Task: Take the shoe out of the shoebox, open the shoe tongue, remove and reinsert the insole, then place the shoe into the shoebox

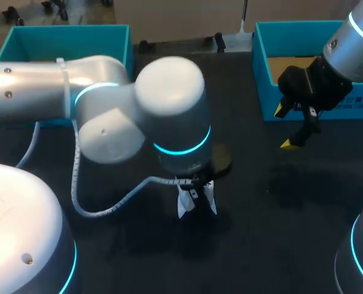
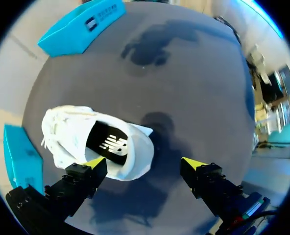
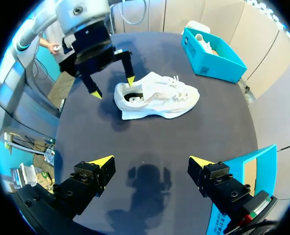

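soft white cloth shoe [image 3: 159, 98] lies on a matt dark table [image 3: 204, 132].

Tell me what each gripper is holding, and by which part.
Nothing is held. The left gripper has open jaws at the white sneaker's heel; the right gripper is open, away from it.

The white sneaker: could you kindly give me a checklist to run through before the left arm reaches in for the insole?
1. White sneaker upright on the table: ok.
2. Left gripper open: ok.
3. Black insole seated and visible through the collar: ok.
4. Tongue pulled open: cannot tell.
5. Right gripper open, well clear of the sneaker: ok.
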You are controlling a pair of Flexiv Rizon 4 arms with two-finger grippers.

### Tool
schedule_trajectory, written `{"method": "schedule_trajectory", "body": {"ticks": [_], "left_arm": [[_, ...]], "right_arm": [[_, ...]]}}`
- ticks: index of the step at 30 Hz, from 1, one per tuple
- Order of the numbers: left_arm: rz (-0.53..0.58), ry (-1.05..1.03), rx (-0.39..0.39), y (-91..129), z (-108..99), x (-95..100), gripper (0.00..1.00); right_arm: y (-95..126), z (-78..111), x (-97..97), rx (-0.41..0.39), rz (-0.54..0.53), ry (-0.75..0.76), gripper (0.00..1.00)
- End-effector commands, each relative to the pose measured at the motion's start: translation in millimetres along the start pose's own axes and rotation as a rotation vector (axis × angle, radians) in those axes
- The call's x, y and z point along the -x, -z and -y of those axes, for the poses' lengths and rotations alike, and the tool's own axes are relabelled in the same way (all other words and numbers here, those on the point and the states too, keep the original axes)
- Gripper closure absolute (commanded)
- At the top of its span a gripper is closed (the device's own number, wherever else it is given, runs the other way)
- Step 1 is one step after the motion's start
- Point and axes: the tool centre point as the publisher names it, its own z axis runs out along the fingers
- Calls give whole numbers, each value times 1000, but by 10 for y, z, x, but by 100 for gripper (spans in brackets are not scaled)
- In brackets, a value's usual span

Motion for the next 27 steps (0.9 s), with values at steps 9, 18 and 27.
{"method": "schedule_trajectory", "body": {"ticks": [9,18,27], "left_arm": [[-4,-135,17,-364,7,70,0],[-22,-224,30,-497,42,123,0],[-64,-274,34,-607,57,164,9]], "right_arm": [[-7,-1,-3,-3,1,-1,0],[-7,-1,-3,-3,1,-1,0],[-7,-1,-3,-3,1,-1,0]]}}
